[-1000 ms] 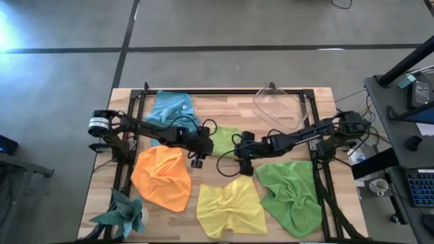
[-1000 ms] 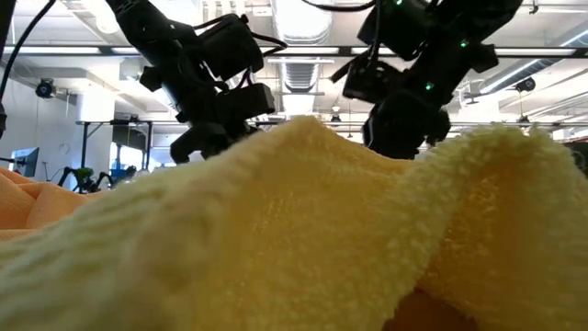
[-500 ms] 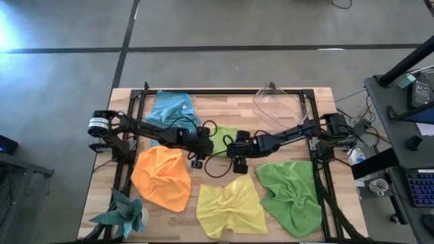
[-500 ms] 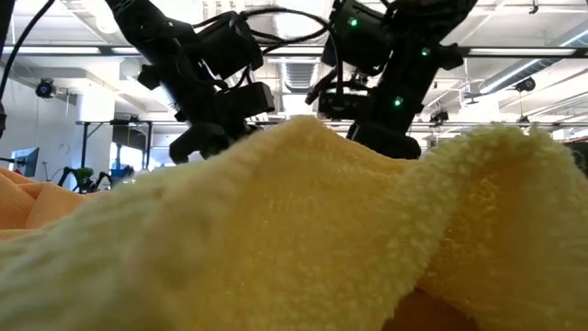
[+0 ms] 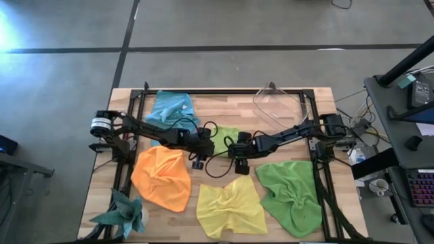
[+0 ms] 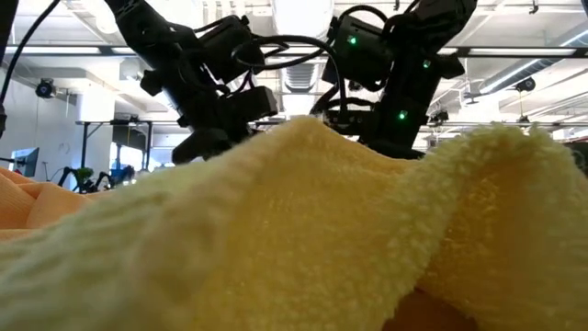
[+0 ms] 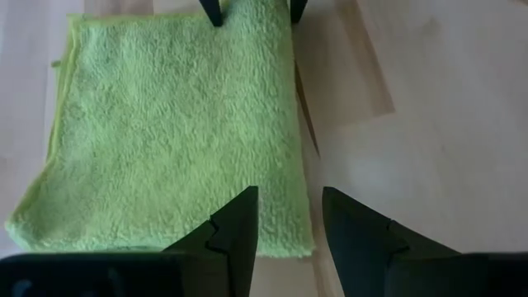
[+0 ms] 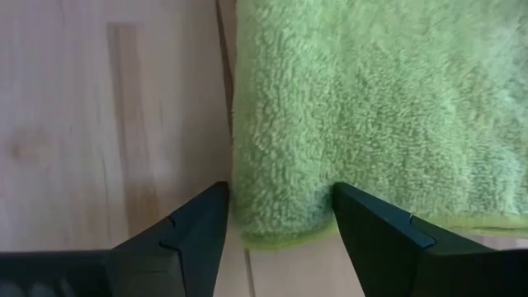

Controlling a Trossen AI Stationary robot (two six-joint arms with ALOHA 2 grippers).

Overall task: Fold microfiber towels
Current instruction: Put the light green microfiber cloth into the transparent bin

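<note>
While both arms meet over the middle of the bench point(image 5: 298, 95), the lime green towel point(image 5: 226, 139) lies folded between them, with the blue towel point(image 5: 171, 106), orange towel point(image 5: 161, 177), yellow towel point(image 5: 232, 207) and darker green towel point(image 5: 291, 193) around it. Down low, yellow cloth fills the front. By the left gripper point(image 7: 289, 235), spread jaws hang over the lime towel's edge. By the right gripper point(image 8: 280, 227), jaws stand wide around its corner.
</note>
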